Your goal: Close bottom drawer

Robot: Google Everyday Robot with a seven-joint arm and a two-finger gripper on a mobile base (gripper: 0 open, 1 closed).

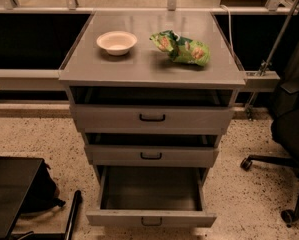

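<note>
No sight of the claw anywhere in shot: off camera, so cannot tell whether spread, pressed together or pinching anything.

Straight to the bottom drawer [150, 218], then: lowest of three in the grey metal cabinet [149, 82], pulled well out and sticking forward past both drawers above. Wide open, showing a bare dark-grey inside. Small dark pull handle [151, 221] dead centre on the low flat front, right down near the lower edge of the shot.

Just above, the middle drawer [151, 155], out a little, with a dark gap along its top and a black handle at centre. Above that, the top drawer [151, 118], tallest of the lot, also slightly out, with a shadowed slot over it and the widest black handle.

Up on the cabinet's flat grey surface [149, 66]: a white bowl [116, 42], upright, left of centre, and a crumpled green snack bag [181, 48] to its right, near but not touching.

Round about: speckled floor [239, 194], a black office chair [289, 134] on castors off to the right, and a black bag [39, 194] low on the left, tucked against a dark flat panel [9, 189].
</note>
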